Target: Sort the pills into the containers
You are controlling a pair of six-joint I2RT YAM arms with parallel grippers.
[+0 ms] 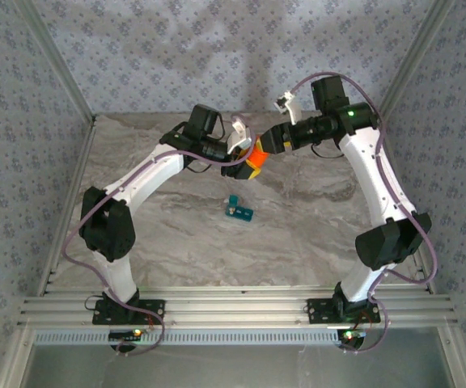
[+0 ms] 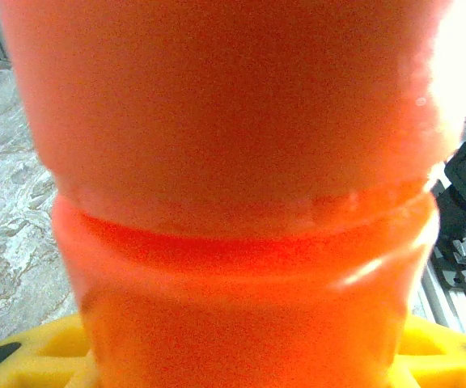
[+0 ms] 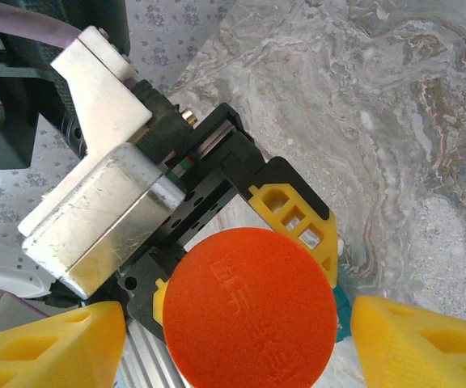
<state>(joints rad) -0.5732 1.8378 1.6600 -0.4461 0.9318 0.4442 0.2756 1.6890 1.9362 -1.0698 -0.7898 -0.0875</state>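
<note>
An orange cylindrical bottle (image 1: 256,158) hangs above the table's far middle, with my left gripper (image 1: 245,158) shut on its body. In the left wrist view the bottle (image 2: 241,162) is pressed close to the lens, between the left gripper's (image 2: 233,368) yellow fingers (image 2: 31,356). My right gripper (image 1: 269,145) faces the bottle's round orange cap (image 3: 249,311). This gripper (image 3: 239,327) is open, its yellow fingers (image 3: 47,347) on either side of the cap with small gaps. The teal containers box (image 1: 239,210) lies on the table below. The pills are hidden.
The marble tabletop (image 1: 314,218) is bounded by patterned walls at the back and sides. An aluminium rail (image 1: 241,311) runs along the near edge at the arm bases. A corner of the teal box (image 3: 342,303) peeks out below the cap.
</note>
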